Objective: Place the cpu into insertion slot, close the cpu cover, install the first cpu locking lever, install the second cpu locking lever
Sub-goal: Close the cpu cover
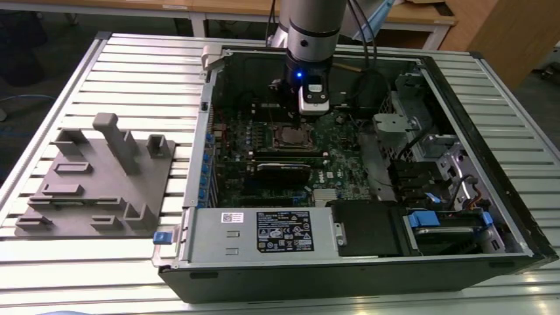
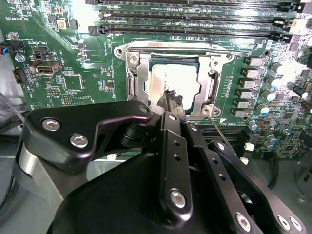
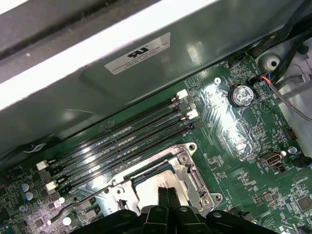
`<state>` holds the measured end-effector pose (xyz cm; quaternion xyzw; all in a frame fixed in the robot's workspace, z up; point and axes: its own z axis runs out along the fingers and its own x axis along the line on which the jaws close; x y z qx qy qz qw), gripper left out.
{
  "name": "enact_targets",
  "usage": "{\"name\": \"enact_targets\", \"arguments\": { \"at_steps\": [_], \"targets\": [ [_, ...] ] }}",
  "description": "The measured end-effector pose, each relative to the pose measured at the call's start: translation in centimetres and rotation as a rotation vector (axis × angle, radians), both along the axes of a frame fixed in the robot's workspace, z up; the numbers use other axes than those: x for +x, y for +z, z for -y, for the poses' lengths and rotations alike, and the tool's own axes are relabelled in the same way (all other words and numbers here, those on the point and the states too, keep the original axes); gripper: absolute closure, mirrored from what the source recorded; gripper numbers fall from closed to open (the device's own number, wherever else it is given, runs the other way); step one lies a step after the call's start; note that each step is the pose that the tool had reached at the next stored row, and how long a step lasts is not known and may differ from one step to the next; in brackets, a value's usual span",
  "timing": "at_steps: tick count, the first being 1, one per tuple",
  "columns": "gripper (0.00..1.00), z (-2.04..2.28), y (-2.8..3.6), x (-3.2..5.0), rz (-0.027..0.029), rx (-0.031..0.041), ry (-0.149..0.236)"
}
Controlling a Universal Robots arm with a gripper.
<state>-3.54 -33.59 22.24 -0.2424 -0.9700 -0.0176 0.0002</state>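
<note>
The cpu [image 2: 168, 80], a silver square, lies in the insertion slot [image 2: 132, 61] on the green motherboard. The cpu cover [image 2: 141, 83] lies flat around it as a silver frame, also seen in the first wrist view [image 3: 187, 168]. My gripper [image 2: 173, 99] is shut, with its black fingertips together just over the chip's near edge and nothing between them. In the first wrist view the gripper [image 3: 168, 194] is over the socket, and the exterior view shows it [image 1: 313, 108] just beyond the socket [image 1: 293, 138]. A thin locking lever [image 2: 195, 49] runs along the socket's memory side. Another thin lever [image 2: 222, 130] slants out beside the fingers.
Long black memory slots [image 2: 195, 22] lie close beside the socket. A black card [image 1: 282, 172] and a labelled power supply [image 1: 262, 233] sit nearer the case front. Case walls surround the board. A grey fixture block [image 1: 96, 177] stands on the slatted table at the exterior view's left.
</note>
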Motion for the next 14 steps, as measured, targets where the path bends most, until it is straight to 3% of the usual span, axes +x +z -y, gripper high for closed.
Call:
{"name": "enact_targets", "arguments": {
  "at_steps": [4,14],
  "targets": [
    [0.90,0.00,-0.02,0.00,0.0000,0.0000,0.007],
    [0.90,0.00,-0.08,0.00,0.0002,0.0000,0.074]
  ]
}}
